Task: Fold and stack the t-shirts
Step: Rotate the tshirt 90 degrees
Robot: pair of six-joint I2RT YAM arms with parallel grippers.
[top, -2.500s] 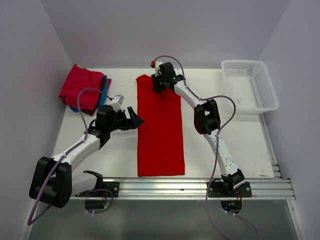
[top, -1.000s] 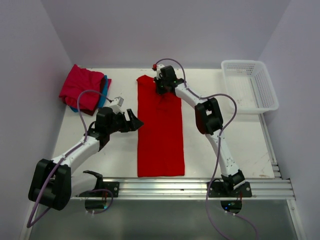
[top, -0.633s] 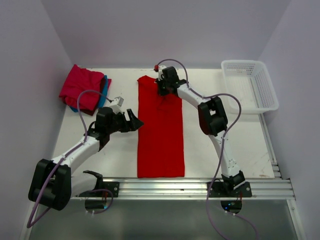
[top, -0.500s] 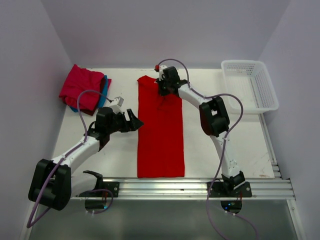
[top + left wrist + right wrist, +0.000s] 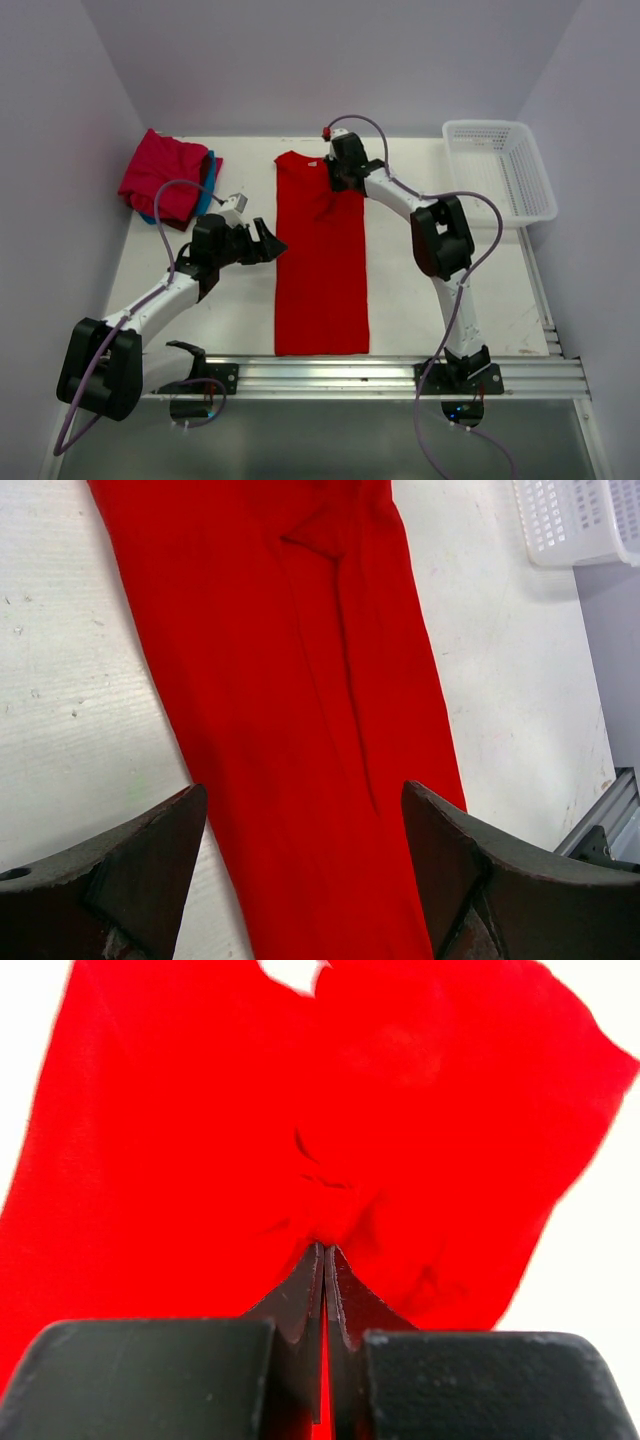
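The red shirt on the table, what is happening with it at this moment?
The right fingers are shut on the red t-shirt, pinching cloth near its far end. The shirt lies as a long strip down the table. The left fingers stand open beside its left edge, holding nothing. A crimson-pink shirt lies on a teal shirt at the far left.

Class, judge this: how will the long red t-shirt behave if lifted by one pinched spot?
Probably floppy: the red t-shirt puckers where the right claw pinches it. Likely light and draping, since it lies thin and flat.
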